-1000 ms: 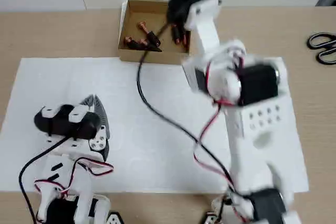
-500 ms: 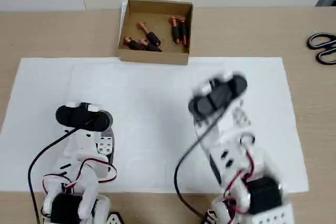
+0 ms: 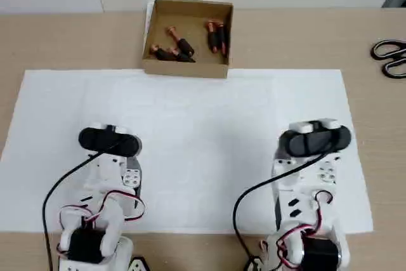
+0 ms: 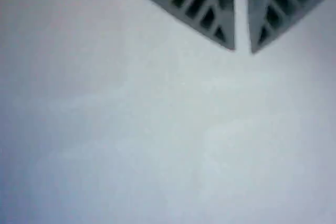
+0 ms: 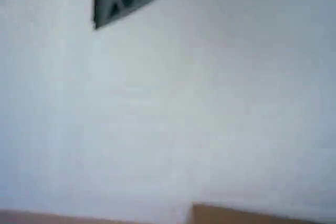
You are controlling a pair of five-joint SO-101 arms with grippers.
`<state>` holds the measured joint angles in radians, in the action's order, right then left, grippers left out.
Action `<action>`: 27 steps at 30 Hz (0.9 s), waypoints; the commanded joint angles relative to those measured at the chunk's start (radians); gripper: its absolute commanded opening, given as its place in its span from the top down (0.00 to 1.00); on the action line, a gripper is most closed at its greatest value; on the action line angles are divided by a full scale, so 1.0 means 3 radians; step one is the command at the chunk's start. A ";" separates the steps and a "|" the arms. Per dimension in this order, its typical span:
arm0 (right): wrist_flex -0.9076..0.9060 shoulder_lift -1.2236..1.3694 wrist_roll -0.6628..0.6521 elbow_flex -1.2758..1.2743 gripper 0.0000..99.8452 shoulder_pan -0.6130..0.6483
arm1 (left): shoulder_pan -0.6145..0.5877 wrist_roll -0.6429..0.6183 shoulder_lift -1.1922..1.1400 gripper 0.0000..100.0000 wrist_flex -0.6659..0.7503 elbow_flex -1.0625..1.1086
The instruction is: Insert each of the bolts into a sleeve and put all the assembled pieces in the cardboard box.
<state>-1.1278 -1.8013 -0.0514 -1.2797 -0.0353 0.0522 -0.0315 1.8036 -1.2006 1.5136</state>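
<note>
The cardboard box stands at the far side of the table. Inside it lie several copper bolts in black sleeves, one group to the left and a pair to the right. Both arms are folded back at the near edge, far from the box. The left arm holds my left gripper just above the white sheet, its fingers shut with only a thin slit between them and nothing held. The right arm keeps my right gripper over bare sheet too.
A large white sheet covers the middle of the wooden table. Black scissors lie at the far right edge. A strip of wooden table shows past the sheet's edge in the right wrist view.
The right arm has pulled back from over the box to the near edge, leaving the pieces inside. The left arm has also folded back slightly.
</note>
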 commanded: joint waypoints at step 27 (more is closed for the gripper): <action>-0.0468 -0.0033 0.0026 -0.0910 1.00 -0.0084 | -0.0522 -0.0005 0.0036 0.99 0.0245 0.0320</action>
<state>-1.2459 -1.8013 -0.0422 -1.5420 -0.0568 -0.1105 -0.0330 1.8036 -1.1485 1.6134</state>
